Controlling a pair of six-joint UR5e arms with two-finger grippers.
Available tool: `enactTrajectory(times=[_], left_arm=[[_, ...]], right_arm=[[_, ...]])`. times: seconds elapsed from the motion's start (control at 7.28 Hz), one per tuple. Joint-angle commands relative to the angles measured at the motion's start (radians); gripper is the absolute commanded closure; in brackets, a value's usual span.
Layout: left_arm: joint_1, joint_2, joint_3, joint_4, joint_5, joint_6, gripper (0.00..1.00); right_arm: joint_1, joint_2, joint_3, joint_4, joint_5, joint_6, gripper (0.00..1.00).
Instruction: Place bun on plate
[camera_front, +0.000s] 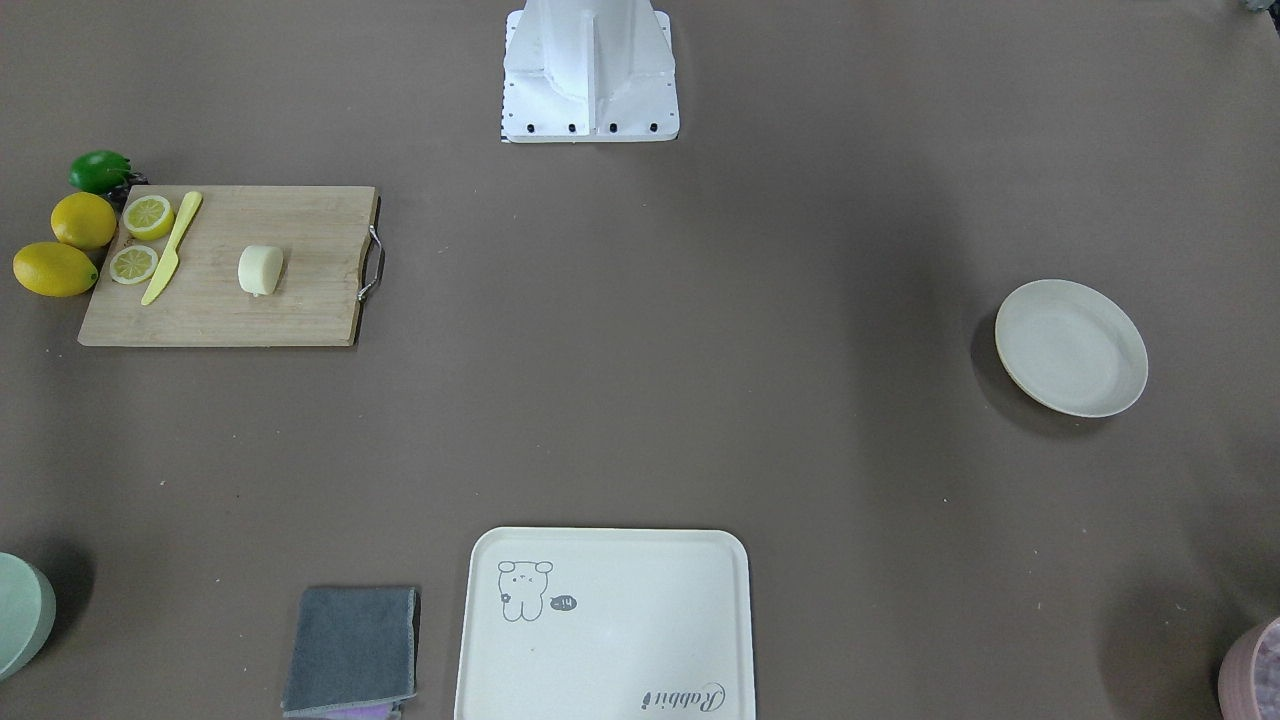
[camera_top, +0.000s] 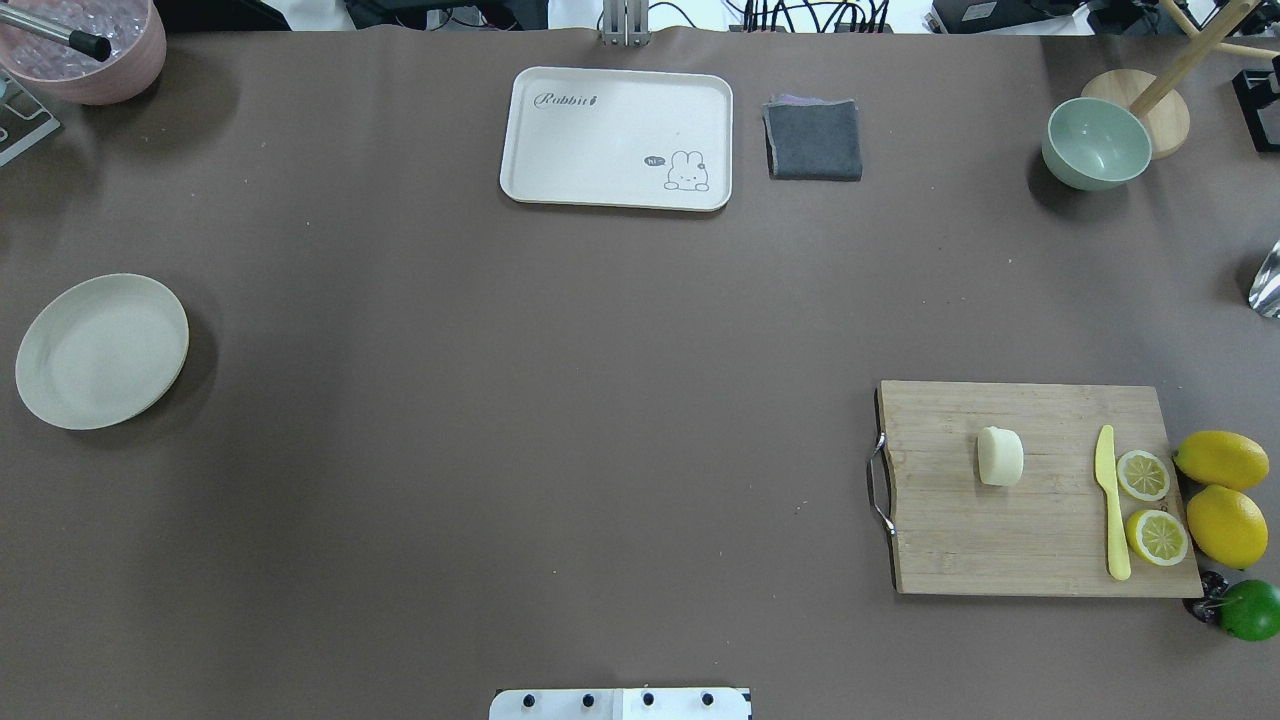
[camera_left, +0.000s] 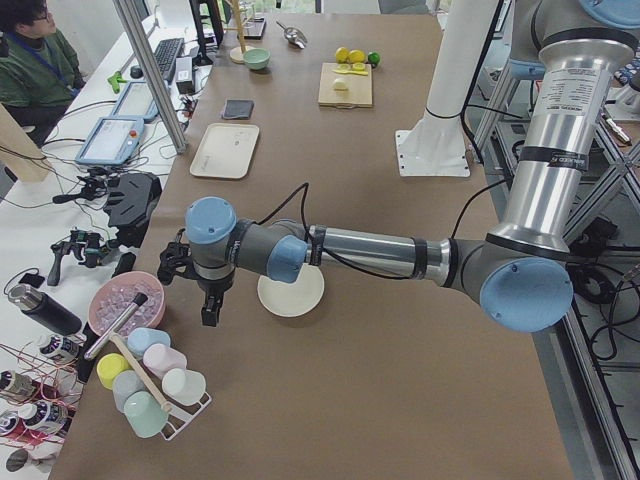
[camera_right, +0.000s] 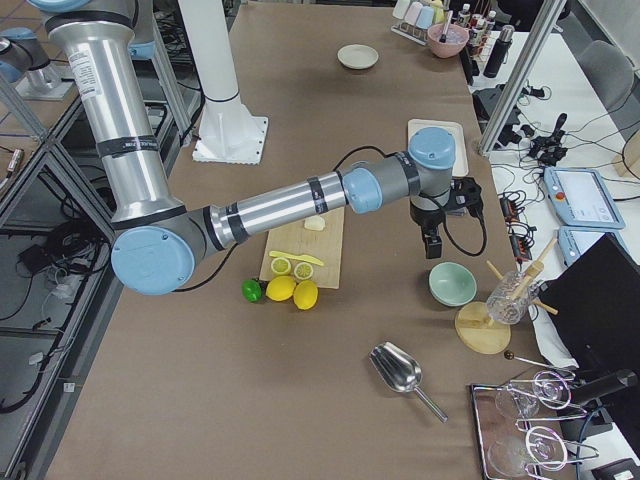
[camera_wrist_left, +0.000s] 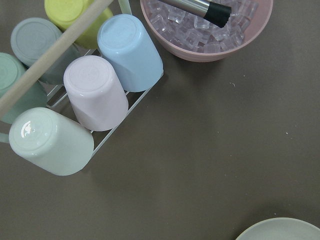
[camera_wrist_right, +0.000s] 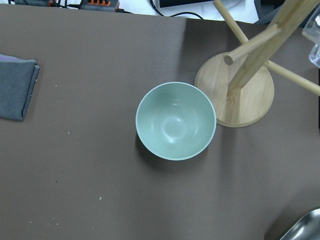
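Bun (camera_top: 1000, 456) on cutting board (camera_top: 1000, 545); left pincer (camera_left: 210, 310) outstretched downward near plate (camera_top: 100, 350), right pincer (camera_right: 433, 248) likewise near bowl (camera_top: 1095, 143), openness indiscernible.

the small pale cream bun (camera_top: 1000, 456) lies alone mid-way on the bamboo cutting board (camera_top: 960, 540), with bare wood on every side of it. the yellow plastic knife (camera_top: 1112, 505) and two lemon slices (camera_top: 1143, 475) lie well to its right, and the board's metal handle (camera_top: 879, 482) sits at the left edge. from the board leftward to the round off-white plate (camera_top: 100, 350), the brown table (camera_top: 520, 420) is open. the cream rectangular tray (camera_top: 600, 140) and folded grey cloth (camera_top: 815, 140) sit at the far edge, off that line. the pink bowl of ice (camera_top: 90, 55) stands well beyond the plate.
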Motion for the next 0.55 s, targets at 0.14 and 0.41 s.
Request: enactTrajectory(times=[0.14,0.41], left_arm=[[0.137,0.006,0.007,-0.069,0.004,0.001,0.02],[0.197,0.023,0.042,-0.106,0.004,0.003,0.03]], right_arm=[[-0.018,0.014,0.032,-0.001,-0.003,0.006,0.0],[-0.018,0.012,0.035,0.001,-0.002,0.006,0.0]])
